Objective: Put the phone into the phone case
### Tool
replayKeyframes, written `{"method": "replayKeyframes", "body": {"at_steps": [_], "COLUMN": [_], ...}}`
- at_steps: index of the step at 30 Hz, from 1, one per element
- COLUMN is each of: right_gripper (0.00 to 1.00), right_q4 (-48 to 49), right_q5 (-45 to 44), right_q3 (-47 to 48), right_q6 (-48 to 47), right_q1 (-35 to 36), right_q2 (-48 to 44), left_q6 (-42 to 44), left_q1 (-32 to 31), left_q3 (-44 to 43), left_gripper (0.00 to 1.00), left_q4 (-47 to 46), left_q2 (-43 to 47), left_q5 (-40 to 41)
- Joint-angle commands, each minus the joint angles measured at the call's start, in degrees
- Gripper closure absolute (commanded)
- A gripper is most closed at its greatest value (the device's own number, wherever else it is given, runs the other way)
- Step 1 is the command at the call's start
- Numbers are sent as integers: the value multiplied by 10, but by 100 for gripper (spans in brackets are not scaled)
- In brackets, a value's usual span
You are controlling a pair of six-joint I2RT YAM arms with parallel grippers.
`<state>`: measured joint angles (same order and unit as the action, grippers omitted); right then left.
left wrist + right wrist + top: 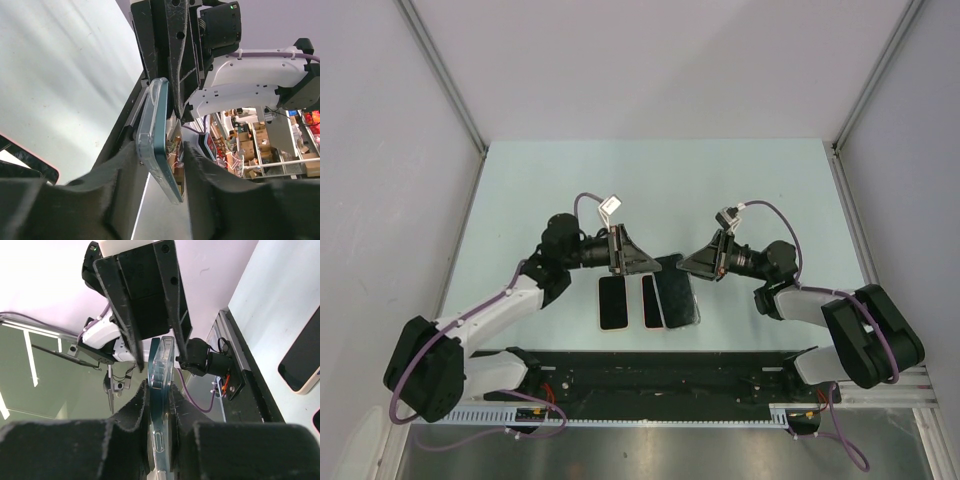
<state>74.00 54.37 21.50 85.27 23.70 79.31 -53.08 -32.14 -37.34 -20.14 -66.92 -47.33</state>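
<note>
1. Now, up in mid-air over the table (520, 200), both arms meet nose to nose, and the clear phone case (148, 135) hangs between them, edge-on to both wrist cameras.
2. The right gripper (161, 390) has its fingers pinched onto the case's flat faces, so it is carrying the load.
3. The left gripper (162, 150) stands with its jaws apart. The case leans against one pad and there is daylight on the other side, so this is a loose bracket, not a grip.
4. A teal-edged phone (161, 135) sits inside the clear shell and runs along its length, so I judge the insertion largely made.
5. Whether every corner has snapped home I cannot tell, as the far end is hidden behind the right arm's fingers.
6. A row of flat slabs (613, 303) lies on the table just below the meeting point, apart from either gripper.
7. What is left, by my reading, is to confirm the phone is seated and lay the cased phone down.
</note>
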Motion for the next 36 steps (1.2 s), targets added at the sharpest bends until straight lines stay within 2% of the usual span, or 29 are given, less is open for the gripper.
{"method": "replayKeyframes", "body": {"at_steps": [1,3,4,5,6,8,11,13,14,15,17,18,21,29,32,36], "right_gripper": [91,82,77,67,62,53,50,60,79,87,99,100,100,100,100,99], "right_q4": [169,169,169,169,169,168,168,168,168,169,170,170,170,171,171,172], "right_q5": [-8,-2,-1,-1,-1,-1,-5,-7,-8,-8,-11,-12,-14,-29,-33,-37], "right_q3": [25,25,25,25,25,25,25,26,26,26,26,26,27,33,37,41], "right_q6": [6,11,11,14,16,16,13,13,13,12,9,10,11,19,28,38], "right_q1": [6,5,6,5,5,5,6,5,5,5,4,3,0,1,7,13], "right_q2": [-19,-20,-19,-17,-16,-10,0,6,12,13,10,9,-6,-34,-35,-44], "left_q6": [-21,-14,-10,-4,16,47,92,102,102,103,105,105,93,-22,-37,-57], "left_q1": [-3,-2,-3,-3,-3,-5,-9,-11,-11,-10,-10,-10,-4,8,9,8], "left_q3": [3,0,-5,-9,-14,-36,-57,-63,-63,-64,-65,-64,-49,30,39,53], "left_gripper": [68,79,90,95,100,100,100,100,98,86,71,58,39,35,39,51], "left_q4": [-54,-51,-39,-29,-14,54,124,137,138,140,145,147,142,-20,-50,-107], "left_q2": [-3,-4,-4,-6,-7,-6,1,3,8,11,20,32,60,83,71,64], "left_q5": [-17,-19,-18,-17,-14,0,36,42,42,41,44,46,51,5,-3,-13]}}
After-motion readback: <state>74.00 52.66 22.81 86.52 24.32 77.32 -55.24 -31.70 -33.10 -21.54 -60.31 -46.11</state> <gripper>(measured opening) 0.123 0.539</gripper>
